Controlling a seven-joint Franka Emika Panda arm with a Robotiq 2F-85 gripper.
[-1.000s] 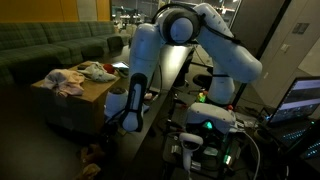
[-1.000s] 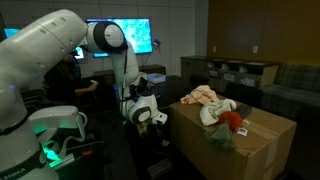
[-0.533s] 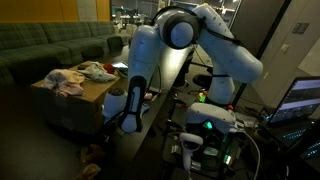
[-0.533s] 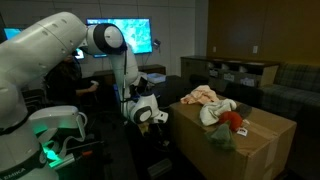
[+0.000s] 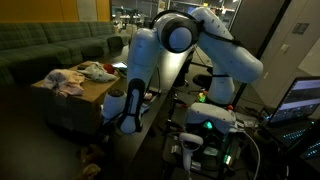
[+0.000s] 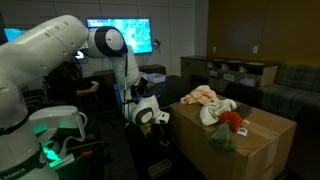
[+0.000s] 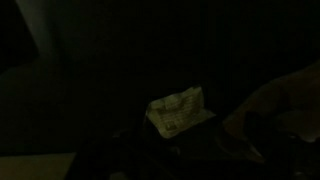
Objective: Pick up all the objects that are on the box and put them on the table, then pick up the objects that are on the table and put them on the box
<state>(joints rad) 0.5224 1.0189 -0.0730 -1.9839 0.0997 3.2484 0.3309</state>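
Both exterior views were dim and grainy, lit by a glowing monitor (image 6: 138, 35) and green light at the robot base (image 5: 207, 125) (the wrist view was almost black).

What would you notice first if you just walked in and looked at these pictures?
The huge white robot arm fills the near side of both exterior views, bent low beside a large tan cardboard box. On top of the box lies a heap of pale crumpled cloths with a small red ball next to them. Behind the arm, a bright blue-green screen glows in the dark room.
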